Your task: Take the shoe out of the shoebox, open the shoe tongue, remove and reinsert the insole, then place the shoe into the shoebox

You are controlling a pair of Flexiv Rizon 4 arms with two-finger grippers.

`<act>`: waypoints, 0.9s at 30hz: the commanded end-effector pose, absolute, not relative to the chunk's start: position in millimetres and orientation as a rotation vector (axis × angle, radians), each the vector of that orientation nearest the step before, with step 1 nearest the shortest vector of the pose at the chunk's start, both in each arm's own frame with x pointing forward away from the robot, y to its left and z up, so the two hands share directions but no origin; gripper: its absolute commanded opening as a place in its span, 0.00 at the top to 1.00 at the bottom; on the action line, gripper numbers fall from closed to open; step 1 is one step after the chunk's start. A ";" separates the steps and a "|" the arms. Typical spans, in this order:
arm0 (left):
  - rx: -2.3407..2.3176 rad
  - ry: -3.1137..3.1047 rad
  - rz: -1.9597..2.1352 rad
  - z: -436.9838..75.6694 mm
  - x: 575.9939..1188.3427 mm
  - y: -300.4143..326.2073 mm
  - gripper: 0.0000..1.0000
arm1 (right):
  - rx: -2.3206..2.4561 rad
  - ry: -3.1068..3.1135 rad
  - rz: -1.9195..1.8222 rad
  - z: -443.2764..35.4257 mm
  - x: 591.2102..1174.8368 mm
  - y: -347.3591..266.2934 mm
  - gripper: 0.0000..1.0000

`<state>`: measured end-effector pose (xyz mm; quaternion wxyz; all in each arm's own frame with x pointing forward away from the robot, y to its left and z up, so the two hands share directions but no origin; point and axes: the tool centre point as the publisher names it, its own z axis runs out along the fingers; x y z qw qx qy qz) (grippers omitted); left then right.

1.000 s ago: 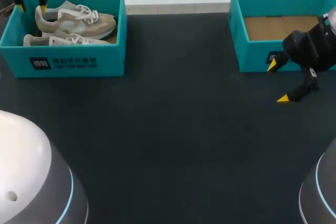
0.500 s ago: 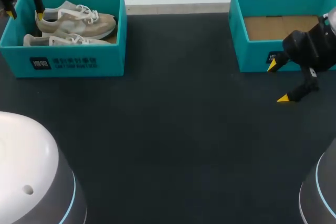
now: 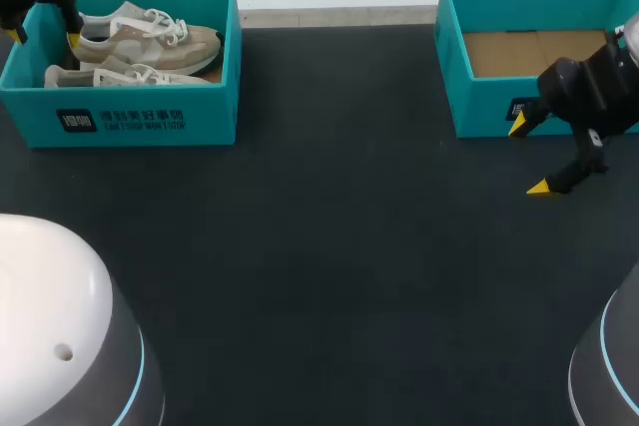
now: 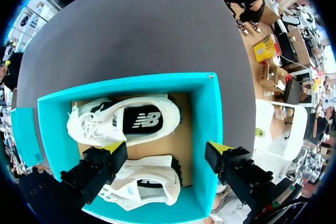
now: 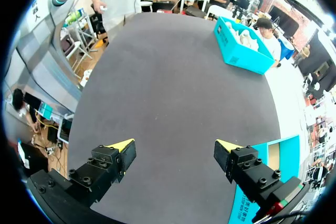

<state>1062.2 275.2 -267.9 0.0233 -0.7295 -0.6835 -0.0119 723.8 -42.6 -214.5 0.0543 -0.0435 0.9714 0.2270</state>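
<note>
Over the last second my left gripper (image 4: 165, 150) has slid out toward the table's far-left corner and risen slightly at the heel end of the teal shoebox (image 3: 130, 117). In the head view its yellow tips still show, and one dark finger (image 3: 70, 25) stands just inside the end wall. Its fingers are spread wide and hold nothing. In the left wrist view one tip hangs over the shoes and the other lies beyond the box's end wall, so I judge it is straddling that wall rather than lined up on a shoe, and the take-out step has not yet started. My right gripper (image 3: 528, 157) has not moved. It hovers over the table (image 3: 329, 246) just in front of the empty shoebox (image 3: 479, 107) at the far-right corner, also splayed wide and empty. Both sneakers are in the left box, with their heels toward my gripper. The far sneaker (image 3: 150, 42) is beige and off-white with loose white laces, and the wrist view shows a dark insole in its opening. The near sneaker (image 3: 110, 77) lies tipped against the front wall.
</note>
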 end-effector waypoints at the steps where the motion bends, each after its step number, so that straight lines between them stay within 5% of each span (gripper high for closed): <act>1: -2.222 -2.145 -0.091 -278.0 1049.2 270.5 0.16 | -0.131 2.952 0.685 -215.1 724.4 -41.9 0.00; 2: -2.210 -2.163 -0.089 -280.7 1047.9 270.3 0.26 | -0.131 2.952 0.685 -215.1 724.4 -41.9 0.00; 3: -2.208 -2.151 -0.083 -283.4 1047.1 270.2 0.50 | -0.131 2.952 0.685 -215.1 724.4 -41.9 0.00; 4: -2.205 -2.162 -0.064 -285.4 1046.8 270.9 0.64 | -0.131 2.952 0.685 -215.1 724.4 -41.9 0.00; 13: -2.192 -2.170 -0.075 -307.6 1039.0 274.9 0.91 | -0.131 2.952 0.685 -215.1 724.4 -41.9 0.00; 22: -2.180 -2.174 -0.082 -314.1 1033.5 280.8 0.66 | -0.131 2.952 0.685 -215.1 724.4 -41.9 0.00; 27: -2.175 -2.181 -0.070 -313.8 1032.2 284.7 0.60 | -0.131 2.952 0.685 -215.1 724.4 -41.9 0.00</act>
